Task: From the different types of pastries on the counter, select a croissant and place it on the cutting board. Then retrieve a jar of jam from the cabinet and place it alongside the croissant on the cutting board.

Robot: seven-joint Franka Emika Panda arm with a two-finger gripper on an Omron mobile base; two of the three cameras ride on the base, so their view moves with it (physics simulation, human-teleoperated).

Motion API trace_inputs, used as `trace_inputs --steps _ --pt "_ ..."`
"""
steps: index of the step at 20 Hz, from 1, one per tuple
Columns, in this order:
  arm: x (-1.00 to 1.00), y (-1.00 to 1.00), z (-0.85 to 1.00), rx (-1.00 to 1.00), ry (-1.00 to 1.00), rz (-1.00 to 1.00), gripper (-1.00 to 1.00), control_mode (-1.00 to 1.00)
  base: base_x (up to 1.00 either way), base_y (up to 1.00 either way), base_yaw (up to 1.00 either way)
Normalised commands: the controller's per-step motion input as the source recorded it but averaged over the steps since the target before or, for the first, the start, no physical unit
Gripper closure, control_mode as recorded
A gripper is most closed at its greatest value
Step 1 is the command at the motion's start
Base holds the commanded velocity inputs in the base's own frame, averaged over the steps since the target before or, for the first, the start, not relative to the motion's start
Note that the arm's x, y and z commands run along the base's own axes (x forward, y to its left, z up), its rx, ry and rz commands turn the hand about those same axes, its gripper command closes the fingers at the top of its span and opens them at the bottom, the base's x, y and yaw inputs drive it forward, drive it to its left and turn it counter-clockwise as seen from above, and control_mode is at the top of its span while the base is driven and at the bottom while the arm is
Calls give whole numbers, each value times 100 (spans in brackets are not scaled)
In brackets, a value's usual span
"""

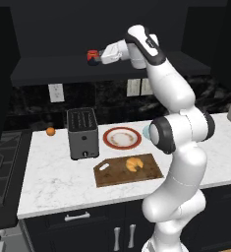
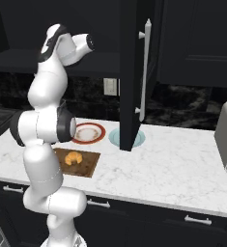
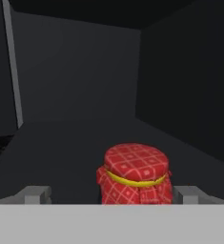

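On cabinet shelf (image 1: 63, 69): hand (image 1: 93, 57) spread around jar of jam (image 3: 135, 175).
Croissant (image 1: 133, 164) lying on cutting board (image 1: 112, 174), worktop (image 1: 53, 172) below.

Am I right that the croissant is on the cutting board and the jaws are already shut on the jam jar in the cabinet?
Not quite. The croissant does lie on the cutting board, but the jaws are open, not shut. In the hand view the gripper has a tip on either side of the jam jar in the cabinet, with a gap to each.
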Motion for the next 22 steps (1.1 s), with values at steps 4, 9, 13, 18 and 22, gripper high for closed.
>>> trace_inputs --steps 4,9,13,18,22 --pt "0 0 -3 0 3 1 -100 -100 0 0 0" --pt "7 1 -12 0 5 3 -100 -100 0 0 0" --pt "27 12 -24 0 3 3 -100 -100 0 0 0" --pt "24 23 -24 0 1 5 -100 -100 0 0 0" --pt "6 38 -22 -1 8 5 100 -100 0 0 0"
